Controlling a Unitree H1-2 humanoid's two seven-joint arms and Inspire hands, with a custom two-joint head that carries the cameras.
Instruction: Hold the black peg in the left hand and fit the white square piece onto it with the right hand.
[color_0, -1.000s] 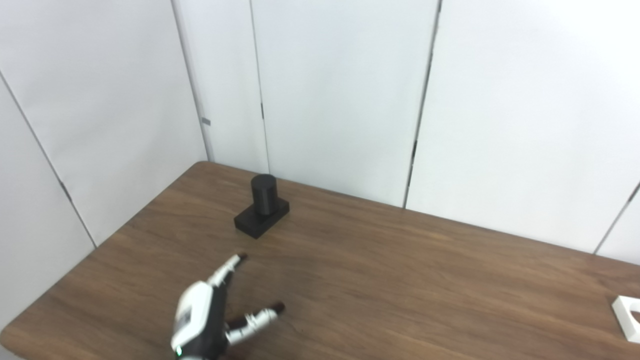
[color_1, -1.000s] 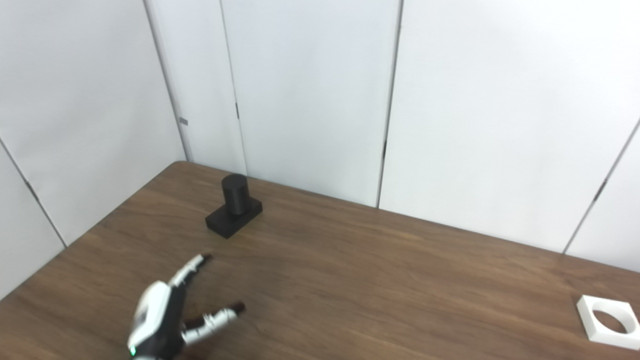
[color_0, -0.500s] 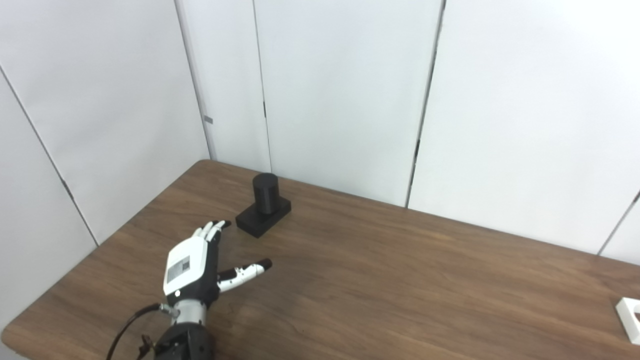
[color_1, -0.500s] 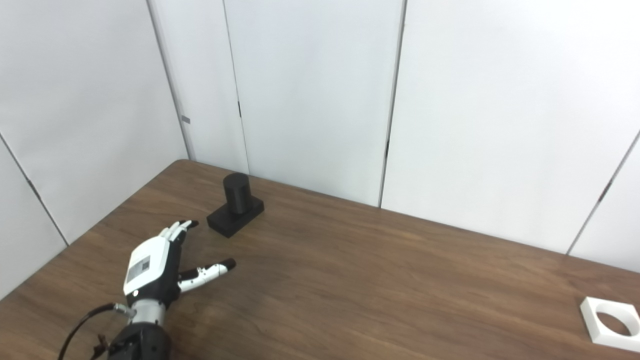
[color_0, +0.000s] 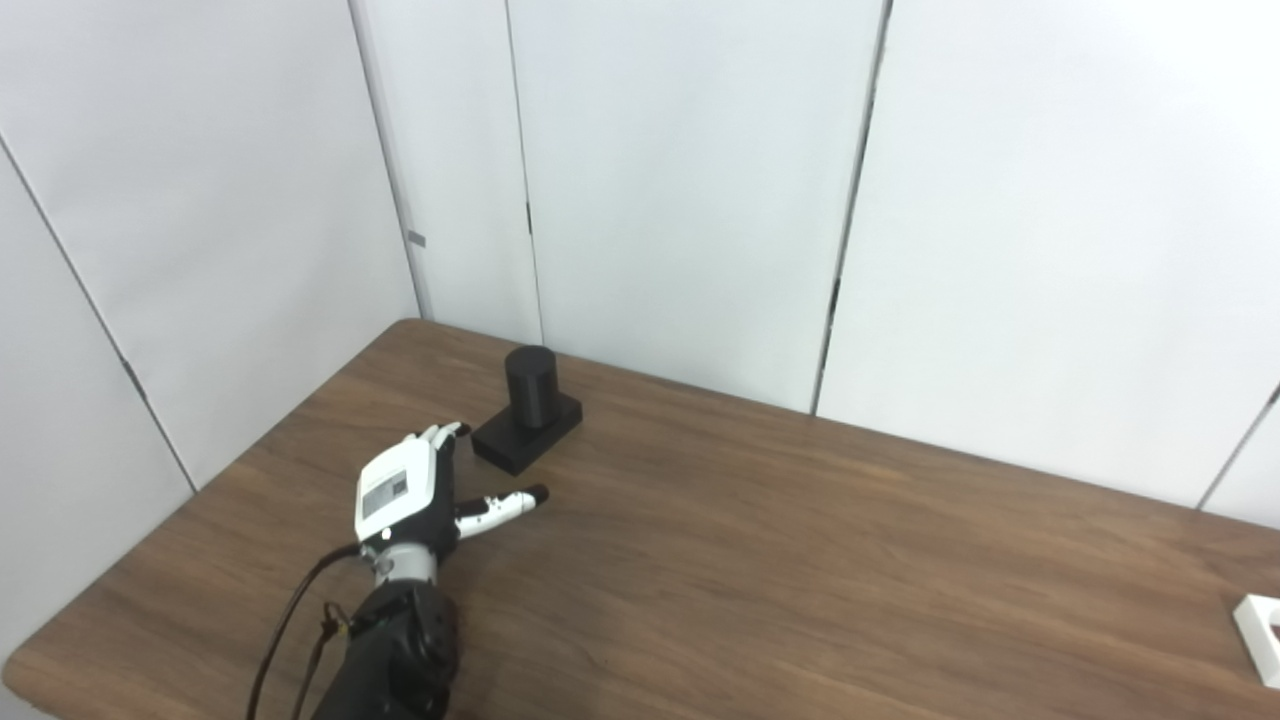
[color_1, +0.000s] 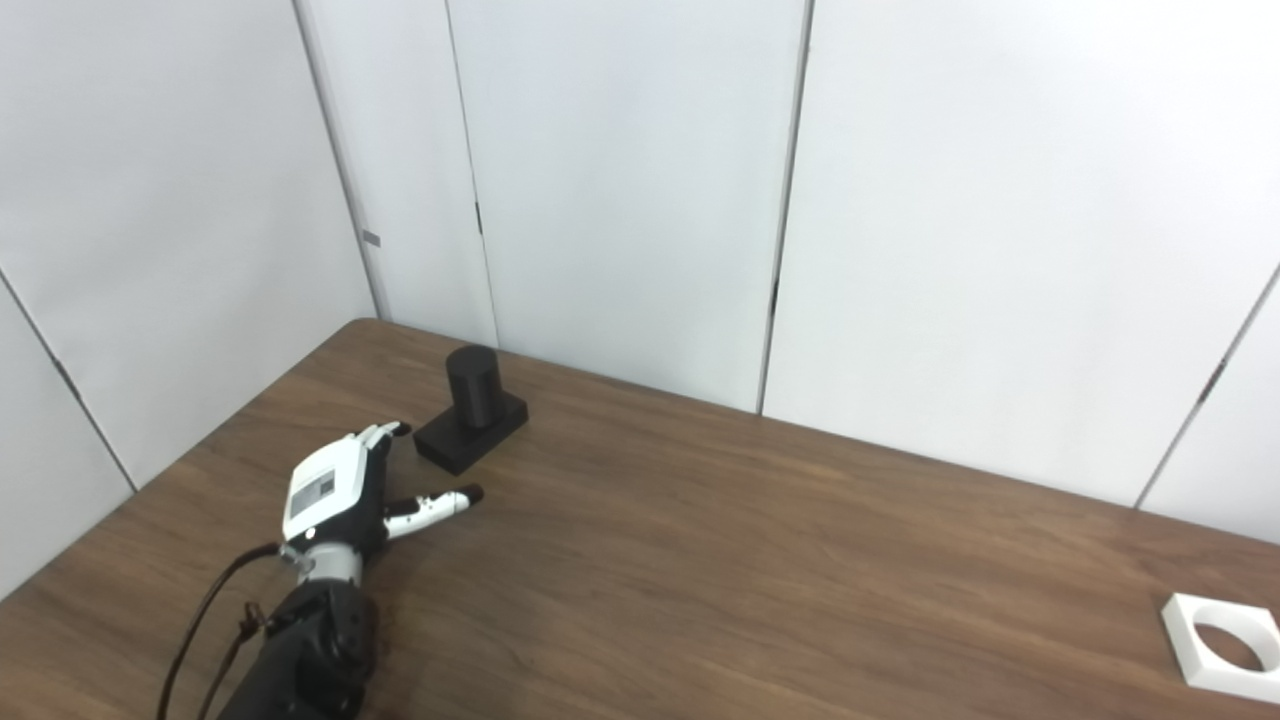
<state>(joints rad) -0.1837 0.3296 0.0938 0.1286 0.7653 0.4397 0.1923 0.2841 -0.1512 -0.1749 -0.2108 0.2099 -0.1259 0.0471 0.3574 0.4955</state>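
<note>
Left hand (color_0: 410, 495) over wooden table (color_0: 800, 560), fingers spread, thumb out to right, holding nothing. Fingertips (color_0: 445, 431) just short of black peg (color_0: 529, 407), not touching. Peg stands upright on oblong black base, near table's far left corner. White square piece (color_1: 1222, 653) with round hole lies flat at table's far right edge, well apart from peg. Right hand out of view.
</note>
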